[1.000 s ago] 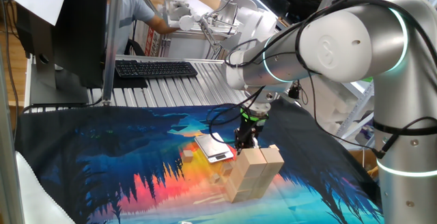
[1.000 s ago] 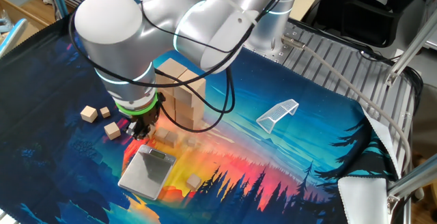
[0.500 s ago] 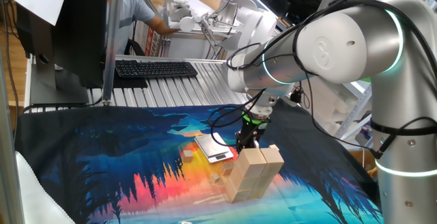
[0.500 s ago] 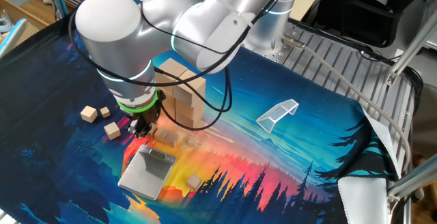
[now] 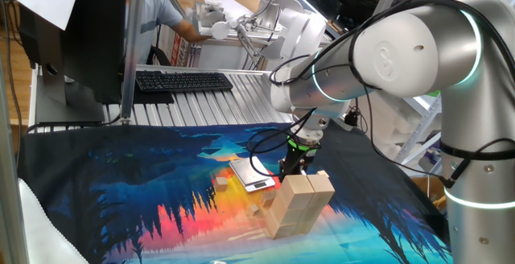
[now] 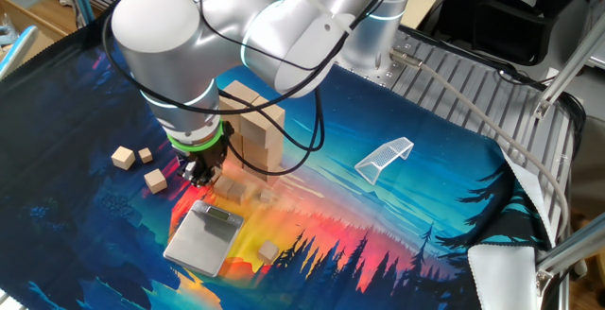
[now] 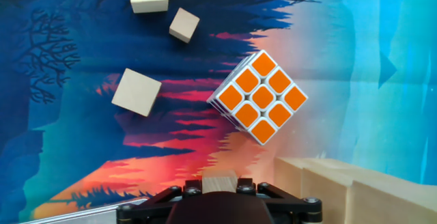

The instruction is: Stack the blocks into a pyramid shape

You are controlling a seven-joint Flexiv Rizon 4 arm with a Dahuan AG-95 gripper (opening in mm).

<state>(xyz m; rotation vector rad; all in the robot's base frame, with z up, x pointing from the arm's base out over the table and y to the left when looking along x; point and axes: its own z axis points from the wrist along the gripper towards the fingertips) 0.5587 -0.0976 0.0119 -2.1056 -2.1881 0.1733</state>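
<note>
A small wooden cube [image 7: 220,184] sits pinched between the jaws of the gripper [image 6: 199,172], its pale top edge showing at the bottom of the hand view. Just beside it stands the stack of larger wooden bricks [image 5: 299,204], about three layers high with its top face still bare. Taking that stack as the landmark: three loose cubes [image 6: 122,157] lie on the printed cloth on its far side from the arm's base, a silver-grey scale [image 6: 203,238] lies flat near its foot, and a Rubik's cube [image 7: 258,96] with its orange face up rests close by.

The step in hand looks like carrying the small cube to the stack. The next move likely calls for lifting clear of the bricks' edge, centring above the top face, and setting down gently so nothing below shifts.
</note>
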